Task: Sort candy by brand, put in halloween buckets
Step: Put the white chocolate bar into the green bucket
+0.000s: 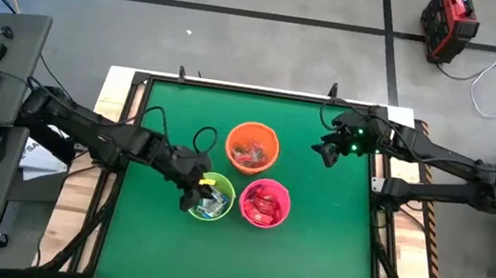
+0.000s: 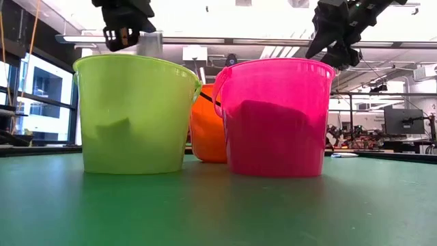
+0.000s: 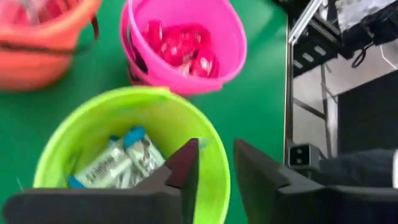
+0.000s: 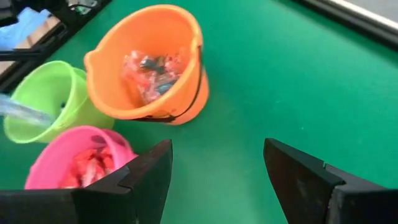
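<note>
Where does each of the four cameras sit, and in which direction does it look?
High: above, straight down on the table; both arms show.
Low: at table height, level across; green bucket and pink bucket in front, both tools at the top.
Left wrist: on the left tool, open, looking down into the green bucket.
Right wrist: on the right tool, open, facing the orange bucket.
All four views share the three buckets.

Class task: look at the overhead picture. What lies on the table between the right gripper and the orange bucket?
Nothing: high view shows bare green table between right gripper and orange bucket.
</note>
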### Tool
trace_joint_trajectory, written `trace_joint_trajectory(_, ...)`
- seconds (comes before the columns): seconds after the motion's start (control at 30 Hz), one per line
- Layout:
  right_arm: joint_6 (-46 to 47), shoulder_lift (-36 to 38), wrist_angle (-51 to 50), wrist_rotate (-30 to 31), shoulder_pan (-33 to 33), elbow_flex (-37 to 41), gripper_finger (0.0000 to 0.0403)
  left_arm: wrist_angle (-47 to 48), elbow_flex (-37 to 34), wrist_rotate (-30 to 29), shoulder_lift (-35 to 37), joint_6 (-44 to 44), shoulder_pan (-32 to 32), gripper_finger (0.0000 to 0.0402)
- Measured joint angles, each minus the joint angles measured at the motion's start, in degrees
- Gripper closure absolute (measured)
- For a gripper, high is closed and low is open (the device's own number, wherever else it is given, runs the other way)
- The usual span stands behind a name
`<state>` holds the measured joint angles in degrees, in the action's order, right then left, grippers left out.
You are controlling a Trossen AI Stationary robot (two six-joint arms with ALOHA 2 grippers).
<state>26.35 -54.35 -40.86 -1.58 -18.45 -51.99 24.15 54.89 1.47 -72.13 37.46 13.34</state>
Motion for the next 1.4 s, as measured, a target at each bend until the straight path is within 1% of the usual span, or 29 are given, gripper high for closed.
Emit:
trace_joint_trajectory(0.17, 5.11, 0.0, -0.03, -0.01, 2.27, 0.0, 0.0157, -0.18, 0.02, -0.95, 0.32, -1.57, 0.0, 0.0256)
trace_joint_trajectory(0.3, 16.49, 0.0, -1.66, 1.88, 3.0, 0.0, 0.0157, 2.38, 0.02, 0.63, 1.07, -1.72, 0.0, 0.0218)
trace_joint_trajectory(0.4, 22.73, 0.0, -4.66, 5.67, 3.47, 0.0, 0.0157, 5.68, 0.02, 0.02, 2.51, -1.85, 0.29, 0.0203)
trace_joint_trajectory(0.53, 29.27, -1.11, -10.7, 14.75, 2.42, 0.0, 0.0157, 8.2, 0.02, -4.66, 5.36, -3.63, 0.31, 0.02)
trace_joint_trajectory(0.6, 31.97, -2.51, -12.77, 18.23, -0.63, 0.0, 0.0157, 7.94, 0.02, -8.0, 7.16, -4.88, -0.67, 0.02)
trace_joint_trajectory(0.63, 32.66, -3.49, -13.04, 18.67, -2.88, -0.01, 0.0157, 7.91, 0.02, -9.7, 8.06, -5.34, -1.6, 0.02)
trace_joint_trajectory(0.73, 31.35, -7.73, -12.7, 17.26, -12.08, -0.02, 0.0157, 7.58, 0.02, -12.83, 10.47, -6.16, -6.32, 0.02)
trace_joint_trajectory(0.83, 27.59, -13.47, -9.99, 15.7, -22.32, -0.02, 0.0157, 7.58, 0.04, -13.02, 12.06, -4.61, -13.82, 0.0199)
trace_joint_trajectory(0.9, 26.09, -17.46, -6.11, 13.69, -28.38, -0.02, 0.0157, 7.6, 0.04, -11.89, 12.51, -2.77, -19.66, 0.0199)
trace_joint_trajectory(1.03, 20.51, -24.21, 2.5, 6.29, -37.95, -0.02, 0.0157, 7.58, 0.04, -8.43, 12.79, 0.0, -29.51, 0.0199)
trace_joint_trajectory(1.1, 18.63, -27.01, 5.3, 4.48, -41.59, -0.04, 0.0157, 7.29, 0.04, -6.86, 12.73, 2.51, -33.51, 0.0199)
trace_joint_trajectory(1.2, 20.17, -30.62, 6.24, 3.61, -45.49, -0.06, 0.0157, 5.95, 0.04, -4.53, 12.57, 5.4, -38.16, 0.0199)
trace_joint_trajectory(1.33, 24.24, -34.73, 7.16, 1.78, -46.91, -2.27, 0.0157, 2.03, 0.04, -3.4, 12.54, 4.91, -42.45, 0.0199)
trace_joint_trajectory(1.4, 26.69, -36.42, 6.34, 2.26, -47.09, -3.74, 0.0157, -1.2, 0.04, -2.78, 12.54, 3.41, -44.44, 0.0199)
